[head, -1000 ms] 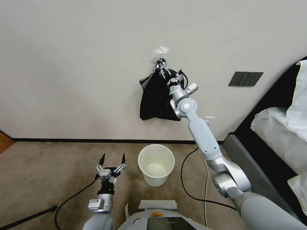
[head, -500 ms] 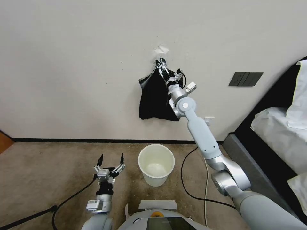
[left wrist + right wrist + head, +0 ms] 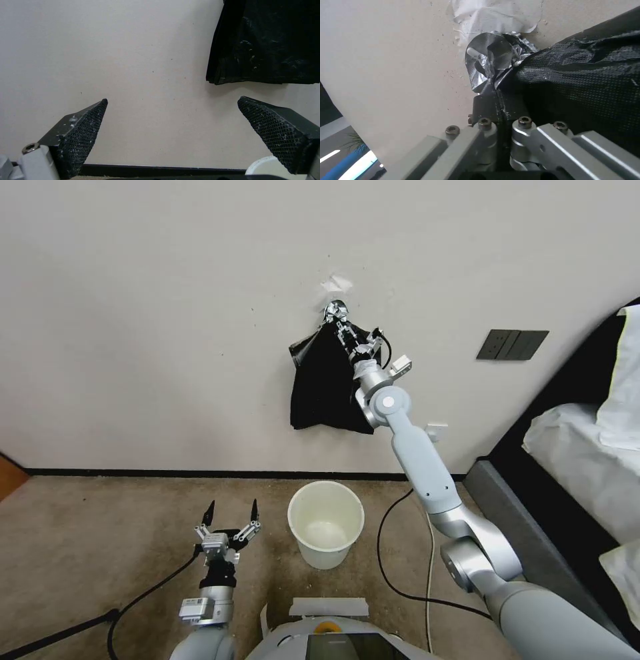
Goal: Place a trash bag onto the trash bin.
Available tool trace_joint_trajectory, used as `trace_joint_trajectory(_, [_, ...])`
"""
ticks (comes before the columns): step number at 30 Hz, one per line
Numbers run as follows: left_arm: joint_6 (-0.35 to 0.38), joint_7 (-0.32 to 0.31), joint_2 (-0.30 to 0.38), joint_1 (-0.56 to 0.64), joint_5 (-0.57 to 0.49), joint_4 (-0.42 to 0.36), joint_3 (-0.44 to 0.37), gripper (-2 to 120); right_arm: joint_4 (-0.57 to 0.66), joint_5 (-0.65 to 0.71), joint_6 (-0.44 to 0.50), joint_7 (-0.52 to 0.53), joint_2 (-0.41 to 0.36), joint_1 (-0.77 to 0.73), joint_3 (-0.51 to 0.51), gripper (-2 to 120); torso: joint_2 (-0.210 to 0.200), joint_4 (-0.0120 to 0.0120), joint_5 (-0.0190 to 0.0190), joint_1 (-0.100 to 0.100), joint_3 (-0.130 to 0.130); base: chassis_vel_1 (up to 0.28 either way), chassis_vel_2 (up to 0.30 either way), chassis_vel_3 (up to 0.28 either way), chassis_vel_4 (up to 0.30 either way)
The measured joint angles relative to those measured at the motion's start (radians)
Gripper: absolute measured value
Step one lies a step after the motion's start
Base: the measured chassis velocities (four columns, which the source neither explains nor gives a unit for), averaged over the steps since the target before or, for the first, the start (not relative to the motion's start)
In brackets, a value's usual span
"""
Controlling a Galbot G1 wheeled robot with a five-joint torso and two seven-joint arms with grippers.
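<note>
One black trash bag hangs flat on the wall from a silvery knot, at twelve o'clock from the trash bin; whether it is a single sheet or several layers cannot be told. The right gripper reaches up just under the knot, its fingers pressed together on the plastic, and its arm hides the bag's edge toward three o'clock. The bin stands open on the carpet. At its nine o'clock the left gripper points up, spread wide, holding nothing.
</note>
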Motion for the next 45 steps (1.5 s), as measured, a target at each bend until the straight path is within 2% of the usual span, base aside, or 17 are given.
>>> trace_joint_trajectory(8, [-0.002,-0.004,0.001,0.0,0.0,0.003,-0.001,100,0.022,-0.05,0.04,-0.087,-0.033,-0.036,-0.029,0,0.0,0.0,0.0,0.0,0.0,0.0,0.0,0.0,0.0])
trace_joint_trajectory(11, [-0.002,-0.005,0.004,-0.003,0.0,0.007,-0.001,100,0.066,-0.061,0.07,-0.163,-0.069,-0.09,-0.046,0,0.0,-0.0003,0.0,0.0,0.0,0.0,0.0,0.0,0.0])
trace_joint_trajectory(17, [-0.003,-0.007,0.004,-0.008,0.0,0.014,0.0,100,0.113,-0.074,0.09,-0.215,-0.106,-0.148,-0.058,0,0.0,0.0,0.0001,0.0,0.0,0.0,0.0,0.0,0.0])
trace_joint_trajectory(20, [-0.004,-0.008,0.004,-0.014,0.0,0.027,0.009,100,0.187,-0.099,0.11,-0.246,-0.156,-0.23,-0.066,0,0.0,0.0,0.0001,0.0,0.0,0.0,0.0,0.0,0.0])
trace_joint_trajectory(21, [-0.004,-0.008,0.004,-0.014,0.0,0.027,0.009,100,0.187,-0.099,0.11,-0.246,-0.156,-0.23,-0.066,0,0.0,0.0,0.0001,0.0,0.0,0.0,0.0,0.0,0.0])
trace_joint_trajectory(24, [-0.004,-0.008,0.006,-0.027,0.001,0.036,0.02,100,0.302,-0.142,0.119,-0.253,-0.21,-0.337,-0.072,0,0.0,0.0,-0.0002,0.0,0.0,0.0,0.0,0.0,0.0])
trace_joint_trajectory(28, [-0.005,-0.008,0.007,-0.031,0.002,0.036,0.025,100,0.353,-0.171,0.119,-0.25,-0.229,-0.386,-0.068,0,0.0,0.0,0.0002,0.0,0.0,0.0,0.0,0.0,0.0])
trace_joint_trajectory(31, [-0.005,-0.008,0.011,-0.035,0.003,0.037,0.032,100,0.434,-0.225,0.116,-0.233,-0.264,-0.48,-0.059,0,0.0,0.0,0.0001,0.0,0.0,0.0,0.0,0.0,0.0])
trace_joint_trajectory(33, [-0.005,-0.008,0.011,-0.035,0.003,0.037,0.032,100,0.434,-0.225,0.116,-0.233,-0.264,-0.48,-0.059,0,0.0,0.0,0.0001,0.0,0.0,0.0,0.0,0.0,0.0])
trace_joint_trajectory(35, [-0.005,-0.008,0.013,-0.038,0.004,0.037,0.039,100,0.495,-0.26,0.112,-0.212,-0.29,-0.577,-0.042,0,0.0,-0.0002,0.0001,0.0,0.0,0.0,0.0,0.0,0.0])
trace_joint_trajectory(45, [-0.004,-0.008,0.026,-0.043,0.004,0.036,0.053,100,0.568,-0.361,0.105,-0.206,-0.313,-0.736,-0.001,0,0.0,-0.0001,0.0001,0.0,0.0,0.0,0.0,0.0,0.0])
